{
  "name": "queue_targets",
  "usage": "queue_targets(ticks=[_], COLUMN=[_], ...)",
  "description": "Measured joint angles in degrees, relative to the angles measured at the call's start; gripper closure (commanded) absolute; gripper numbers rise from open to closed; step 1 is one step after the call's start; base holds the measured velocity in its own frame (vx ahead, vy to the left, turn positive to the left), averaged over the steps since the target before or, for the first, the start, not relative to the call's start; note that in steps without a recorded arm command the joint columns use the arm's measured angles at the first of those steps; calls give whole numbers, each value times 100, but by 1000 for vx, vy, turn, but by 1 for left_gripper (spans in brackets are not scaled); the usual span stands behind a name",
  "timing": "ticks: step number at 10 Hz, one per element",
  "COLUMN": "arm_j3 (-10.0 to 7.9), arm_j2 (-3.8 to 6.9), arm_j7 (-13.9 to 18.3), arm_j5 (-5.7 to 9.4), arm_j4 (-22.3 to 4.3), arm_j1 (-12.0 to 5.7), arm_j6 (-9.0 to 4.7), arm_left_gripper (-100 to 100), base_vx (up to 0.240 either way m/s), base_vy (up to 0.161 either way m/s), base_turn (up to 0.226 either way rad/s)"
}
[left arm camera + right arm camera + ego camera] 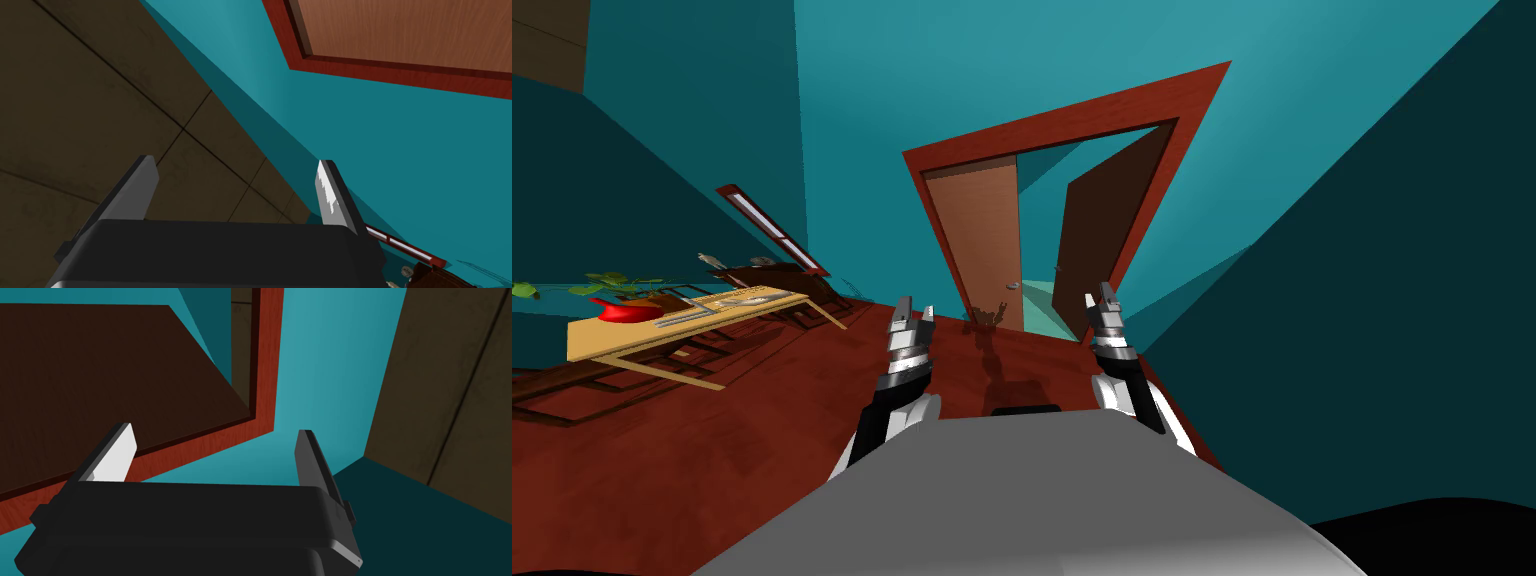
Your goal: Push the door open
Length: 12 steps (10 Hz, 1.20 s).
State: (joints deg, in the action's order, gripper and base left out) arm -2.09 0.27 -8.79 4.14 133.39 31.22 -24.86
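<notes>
The dark door (1097,235) stands ajar; rigid and hinged, it should swing lightly if pressed flat near its free edge. The left pincer (914,308) and right pincer (1100,297) gape empty

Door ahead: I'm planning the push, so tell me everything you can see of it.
Two leaves sit in a red-brown frame. The left leaf, light brown with wood grain, looks shut and carries a small grey handle near its inner edge. The right leaf, dark brown, stands partly open, seemingly swung away from me; a teal wall and pale floor show through the gap. Nothing touches it: the left gripper and right gripper, both open, hang short of it.
</notes>
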Motion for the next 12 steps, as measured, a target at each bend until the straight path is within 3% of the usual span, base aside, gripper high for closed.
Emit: queue_targets(ticks=[4, 12], arm_j3=[36, 196], arm_j2=[149, 265], arm_j7=[63, 134], arm_j5=[0, -48], arm_j4=[-567, -1404], arm_j1=[-175, -375], arm_j6=[-121, -298], arm_left_gripper=[-100, -100], base_vx=[172, 86], base_vy=[14, 10], base_turn=[-46, -35])
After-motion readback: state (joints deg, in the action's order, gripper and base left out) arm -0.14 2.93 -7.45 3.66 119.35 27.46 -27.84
